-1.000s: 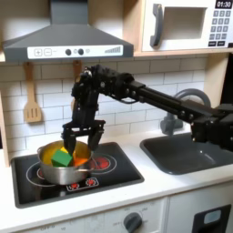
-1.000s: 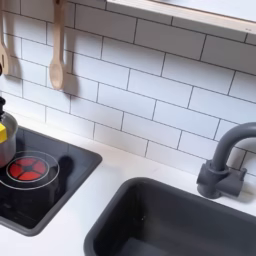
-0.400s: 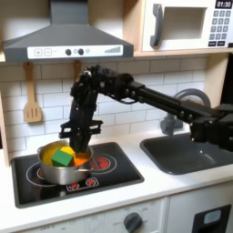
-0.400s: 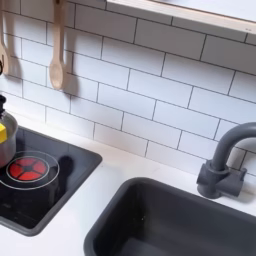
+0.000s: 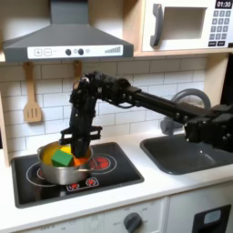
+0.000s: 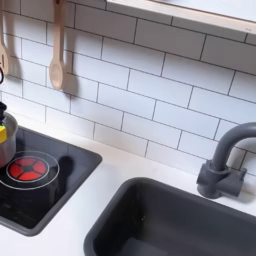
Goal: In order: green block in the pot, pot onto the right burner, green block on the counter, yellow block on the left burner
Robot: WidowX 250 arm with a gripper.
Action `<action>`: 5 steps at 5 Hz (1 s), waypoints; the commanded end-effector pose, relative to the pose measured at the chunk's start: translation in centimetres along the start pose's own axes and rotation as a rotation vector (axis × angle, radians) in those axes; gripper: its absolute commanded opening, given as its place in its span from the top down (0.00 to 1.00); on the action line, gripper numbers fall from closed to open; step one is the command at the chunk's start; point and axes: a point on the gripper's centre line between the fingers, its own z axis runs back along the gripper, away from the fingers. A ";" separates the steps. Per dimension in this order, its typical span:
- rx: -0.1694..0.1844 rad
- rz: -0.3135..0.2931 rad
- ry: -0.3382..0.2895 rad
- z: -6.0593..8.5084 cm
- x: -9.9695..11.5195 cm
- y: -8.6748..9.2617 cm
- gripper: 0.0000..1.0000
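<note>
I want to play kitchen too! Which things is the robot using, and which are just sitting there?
Using:
- claw
- green block, in the pot
- yellow block, in the pot
- pot
- cooktop
- counter

Just sitting there:
- wooden spoon
- sink
- faucet
- microwave

Black arm reaching in from the first exterior view's right, elbow raised, claw [image 5: 76,143] pointing down, fingers nearly closed

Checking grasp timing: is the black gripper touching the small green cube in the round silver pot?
Cannot tell. In the first exterior view the gripper reaches into the pot beside the green cube; at this resolution neither a gap nor contact shows plainly.
</note>
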 end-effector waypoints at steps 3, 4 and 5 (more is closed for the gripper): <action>-0.050 -0.098 0.033 -1.0 -0.2 -3.4 1.00; -0.067 -0.130 0.052 -1.5 -0.7 -4.7 1.00; -0.078 -0.158 0.052 -1.3 -1.4 -5.3 1.00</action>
